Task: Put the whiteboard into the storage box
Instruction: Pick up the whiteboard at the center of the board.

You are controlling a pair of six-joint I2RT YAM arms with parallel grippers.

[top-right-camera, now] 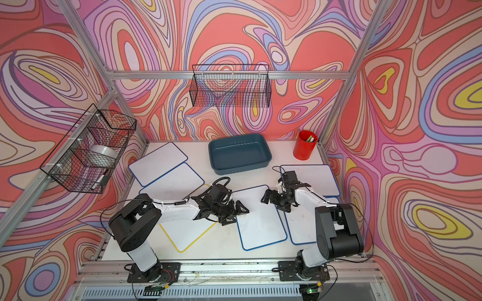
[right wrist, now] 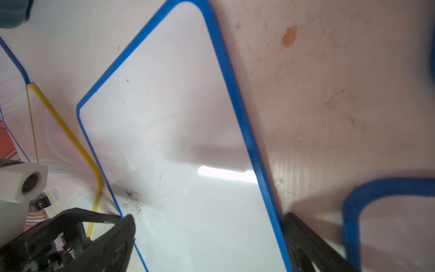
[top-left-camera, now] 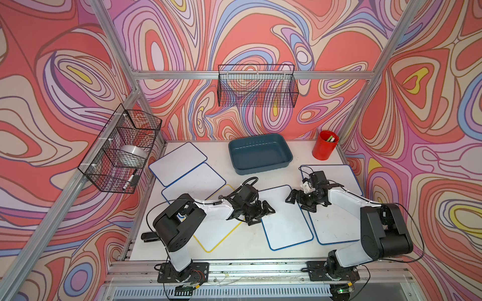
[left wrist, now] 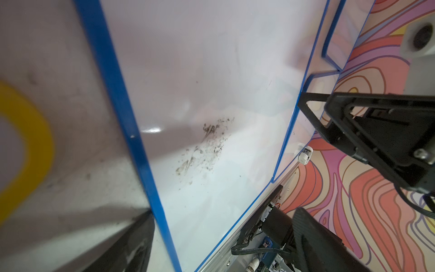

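My left gripper (top-left-camera: 262,215) and right gripper (top-left-camera: 296,202), both wide open and empty, flank the blue-framed whiteboard (top-left-camera: 285,221) lying flat on the table (top-left-camera: 217,163) short of the storage box (top-left-camera: 260,170), where its thin edges could slip my pinch.

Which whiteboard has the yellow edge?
The whiteboard lying partly under the left arm, near the front. Its edge is yellow; every other board, like the middle one, has a blue edge.
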